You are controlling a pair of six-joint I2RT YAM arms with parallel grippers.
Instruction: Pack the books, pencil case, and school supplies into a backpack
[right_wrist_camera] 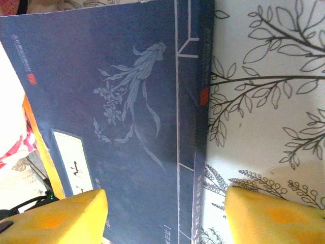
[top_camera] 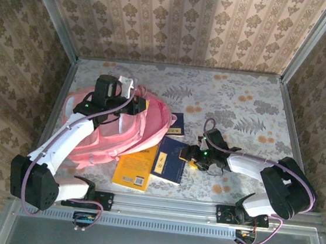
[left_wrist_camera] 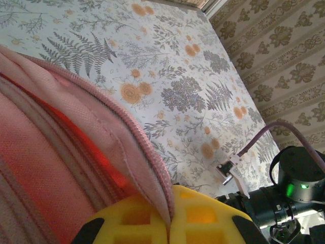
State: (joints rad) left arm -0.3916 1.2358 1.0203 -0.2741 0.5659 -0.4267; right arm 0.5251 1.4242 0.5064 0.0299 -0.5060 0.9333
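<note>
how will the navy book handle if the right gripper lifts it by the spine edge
Navy book looks a fairly thick paperback, so probably it droops little when held at one edge. Its smooth cover may slip in the right gripper. It overlaps the yellow book, so a push could drag that along.

The tabletop (top_camera: 242, 101) is covered with a pale cloth on which grey fern leaves and orange flowers are printed. Behind the tabletop and at both of its sides, walls (top_camera: 180, 18) with beige ornamental wallpaper are seen. Metal posts (top_camera: 52, 12) are set at the far corners of the tabletop, and a grey metal rail (top_camera: 165, 203) is laid along its near edge.
</note>
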